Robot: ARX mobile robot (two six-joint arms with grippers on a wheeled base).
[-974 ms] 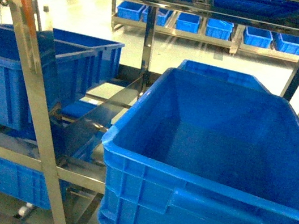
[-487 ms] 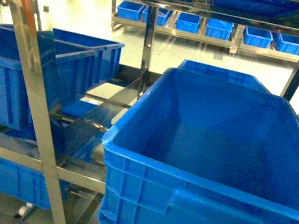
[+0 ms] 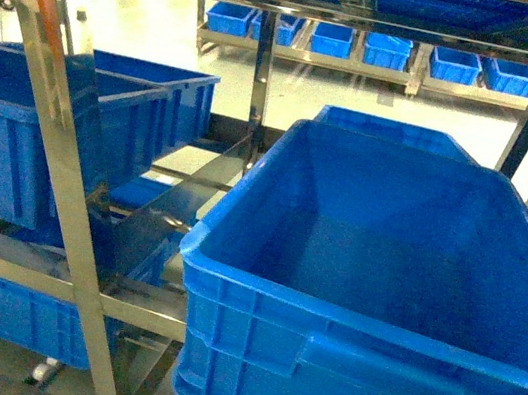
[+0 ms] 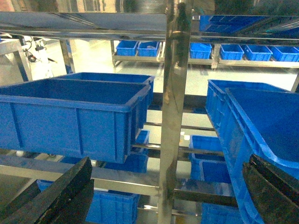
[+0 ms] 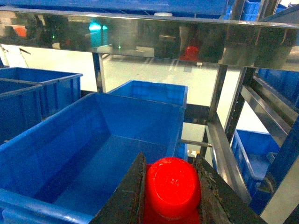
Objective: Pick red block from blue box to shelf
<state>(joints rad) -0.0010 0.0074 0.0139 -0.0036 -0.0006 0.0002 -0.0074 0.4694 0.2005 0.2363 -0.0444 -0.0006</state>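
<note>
Red and glossy, the red block (image 5: 172, 186) is seen in the right wrist view clamped between the two dark fingers (image 5: 124, 198) of the right gripper (image 5: 171, 196), one finger pressed against each side. Its round stud faces the camera, pointing back along the gripper; no long axis can be made out, since only the stud end shows. The block is held in the air above the near right part of a large dark blue crate (image 5: 93, 140), under a shiny steel cross rail (image 5: 149, 39) of the shelf (image 5: 224, 107), in which a red reflection is visible.

In the left wrist view, the left gripper (image 4: 163, 196) is shown with its two dark fingers (image 4: 56, 196) spread wide apart and nothing between them. It is aimed level at a steel upright (image 4: 174, 116), with blue crates on either side.

In the head view, neither arm is visible; a large blue crate (image 3: 379, 298) sits on the shelf (image 3: 55, 173).
</note>
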